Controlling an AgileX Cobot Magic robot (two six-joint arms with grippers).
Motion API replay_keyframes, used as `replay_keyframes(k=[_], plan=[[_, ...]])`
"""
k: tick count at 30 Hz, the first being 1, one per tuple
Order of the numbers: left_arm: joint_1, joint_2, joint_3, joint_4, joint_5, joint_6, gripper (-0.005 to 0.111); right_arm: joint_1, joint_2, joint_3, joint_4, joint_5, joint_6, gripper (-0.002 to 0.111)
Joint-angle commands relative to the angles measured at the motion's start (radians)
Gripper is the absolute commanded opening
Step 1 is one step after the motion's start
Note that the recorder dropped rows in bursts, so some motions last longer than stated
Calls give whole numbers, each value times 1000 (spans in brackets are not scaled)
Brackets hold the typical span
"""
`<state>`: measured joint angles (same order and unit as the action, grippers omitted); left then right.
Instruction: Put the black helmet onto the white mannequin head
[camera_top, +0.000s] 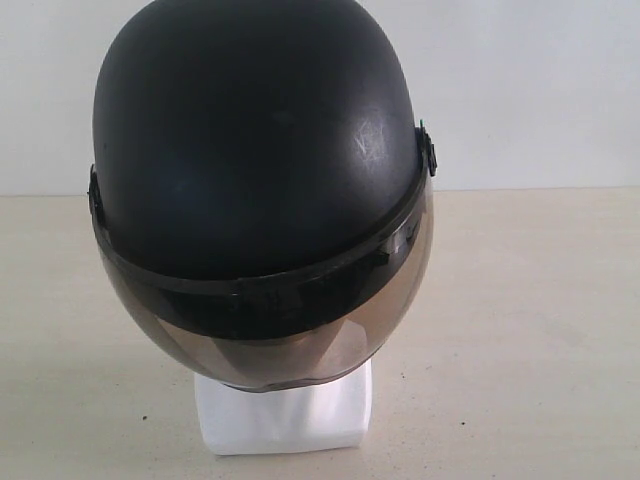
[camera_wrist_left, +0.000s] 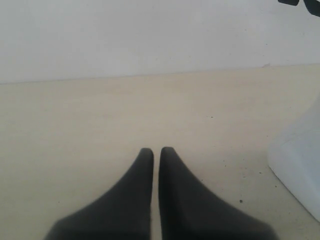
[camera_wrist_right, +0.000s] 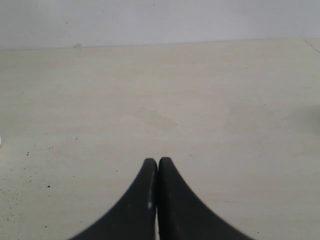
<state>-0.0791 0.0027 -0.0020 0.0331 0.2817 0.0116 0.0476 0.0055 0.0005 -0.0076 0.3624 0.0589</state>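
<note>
The black helmet (camera_top: 255, 140) sits over the white mannequin head, whose face is hidden behind the smoky visor (camera_top: 300, 340); only the blocky white neck base (camera_top: 285, 415) shows below. A bit of the helmet (camera_wrist_left: 300, 4) and the white base (camera_wrist_left: 297, 167) edge into the left wrist view. My left gripper (camera_wrist_left: 156, 150) is shut with nothing in it, hovering over bare table beside the base. Over bare table too, my right gripper (camera_wrist_right: 157, 161) has its fingers pressed together, empty. Neither gripper appears in the exterior view.
A pale beige tabletop (camera_top: 540, 330) with small dark specks runs back to a plain white wall (camera_top: 540, 90). The table's far edge meets the wall in both wrist views.
</note>
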Motion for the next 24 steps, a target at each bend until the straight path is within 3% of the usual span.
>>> replay_keyframes(k=[1,24], plan=[[5,-3,2,-8,-4,7,4,-7,-5,0,-9,0,-52,0],[5,-3,2,-8,-4,7,4,-7,-5,0,0,0,-35,0]])
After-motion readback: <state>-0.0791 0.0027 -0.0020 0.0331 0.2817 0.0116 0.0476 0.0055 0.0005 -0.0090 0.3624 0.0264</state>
